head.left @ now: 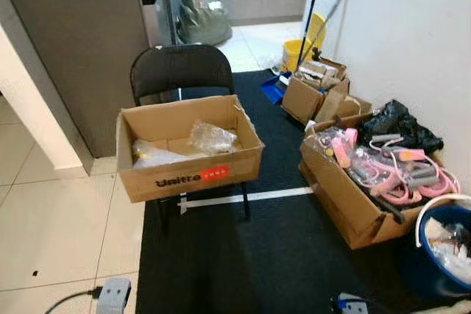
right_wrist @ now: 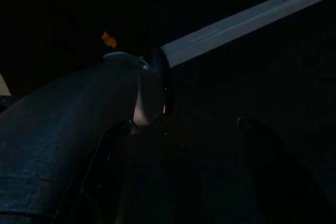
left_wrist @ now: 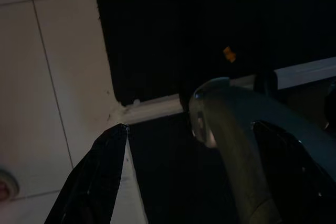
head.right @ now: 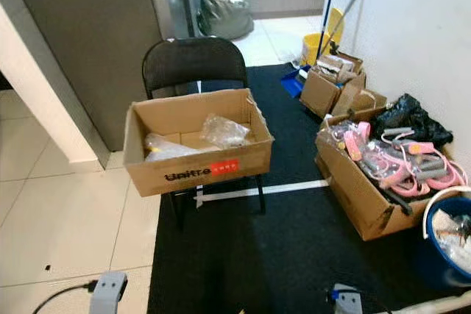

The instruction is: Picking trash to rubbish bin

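Note:
A cardboard box (head.left: 188,174) rests on a black folding chair (head.left: 180,68) straight ahead. In it lie a crumpled clear plastic wrapper (head.left: 211,137) and a second clear bag with something yellow (head.left: 154,156). The blue rubbish bin with a white rim (head.left: 434,205) stands at the lower right against the wall and holds some plastic trash. Both arms hang low over the floor. In the left wrist view my left gripper (left_wrist: 165,106) is open above the mat's edge. The dark right wrist view shows my right gripper (right_wrist: 189,93) open over the black mat, holding nothing.
A black mat (head.left: 280,255) with a white tape line (head.left: 250,196) runs under the chair. Along the right wall stand a box of pink items (head.left: 383,174), a black bag (head.left: 401,123), a smaller box (head.left: 316,93) and a yellow mop bucket (head.left: 298,49). A full rubbish bag (head.left: 202,12) sits at the back.

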Robot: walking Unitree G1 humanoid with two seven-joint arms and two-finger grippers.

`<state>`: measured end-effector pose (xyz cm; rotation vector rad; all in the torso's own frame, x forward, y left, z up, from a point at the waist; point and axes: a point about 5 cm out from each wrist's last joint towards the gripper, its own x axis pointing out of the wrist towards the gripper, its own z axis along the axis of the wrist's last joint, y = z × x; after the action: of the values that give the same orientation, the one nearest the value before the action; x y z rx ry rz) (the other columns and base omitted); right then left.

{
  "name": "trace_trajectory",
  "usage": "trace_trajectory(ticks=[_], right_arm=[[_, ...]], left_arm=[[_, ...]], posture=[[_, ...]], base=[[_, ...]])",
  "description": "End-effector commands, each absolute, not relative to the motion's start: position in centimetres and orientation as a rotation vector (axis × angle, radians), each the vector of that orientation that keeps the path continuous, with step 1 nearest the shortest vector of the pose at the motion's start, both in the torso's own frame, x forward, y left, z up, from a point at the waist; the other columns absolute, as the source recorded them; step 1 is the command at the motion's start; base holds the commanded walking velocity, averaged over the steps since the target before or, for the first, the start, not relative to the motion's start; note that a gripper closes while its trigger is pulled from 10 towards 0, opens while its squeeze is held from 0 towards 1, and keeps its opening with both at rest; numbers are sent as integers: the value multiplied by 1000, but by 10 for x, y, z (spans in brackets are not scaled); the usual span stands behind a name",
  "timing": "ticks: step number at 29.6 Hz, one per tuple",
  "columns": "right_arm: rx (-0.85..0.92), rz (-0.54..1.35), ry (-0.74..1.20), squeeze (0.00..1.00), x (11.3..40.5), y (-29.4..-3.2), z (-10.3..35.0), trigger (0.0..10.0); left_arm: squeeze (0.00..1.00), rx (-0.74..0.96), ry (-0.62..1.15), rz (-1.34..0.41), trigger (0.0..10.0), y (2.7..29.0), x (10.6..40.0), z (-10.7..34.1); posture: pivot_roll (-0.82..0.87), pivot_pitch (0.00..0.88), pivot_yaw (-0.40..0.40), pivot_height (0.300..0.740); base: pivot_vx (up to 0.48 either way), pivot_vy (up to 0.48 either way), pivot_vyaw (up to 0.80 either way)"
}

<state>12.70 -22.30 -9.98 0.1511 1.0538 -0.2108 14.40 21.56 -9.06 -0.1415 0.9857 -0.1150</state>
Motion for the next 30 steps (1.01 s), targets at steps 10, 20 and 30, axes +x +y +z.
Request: trace_trajectory(ticks=[10,20,30], right_arm=[[80,-211,1144,0,111,-229,-104,10000],[46,-203,1116,0,126,-231,-100,10000],[45,-197,1149,0,117,-223,-104,10000]], left_arm=[[0,-143,1025,-122,10000,200,138,-97],[0,-76,1054,-218,10000,188,144,-97],[0,-47,1041,-236,10000,185,156,-93]], posture=[[-40,56,24,740],[-103,42,64,740],[-113,4,85,740]], base=[[0,0,-691],[0,0,-800],[0,0,-800]])
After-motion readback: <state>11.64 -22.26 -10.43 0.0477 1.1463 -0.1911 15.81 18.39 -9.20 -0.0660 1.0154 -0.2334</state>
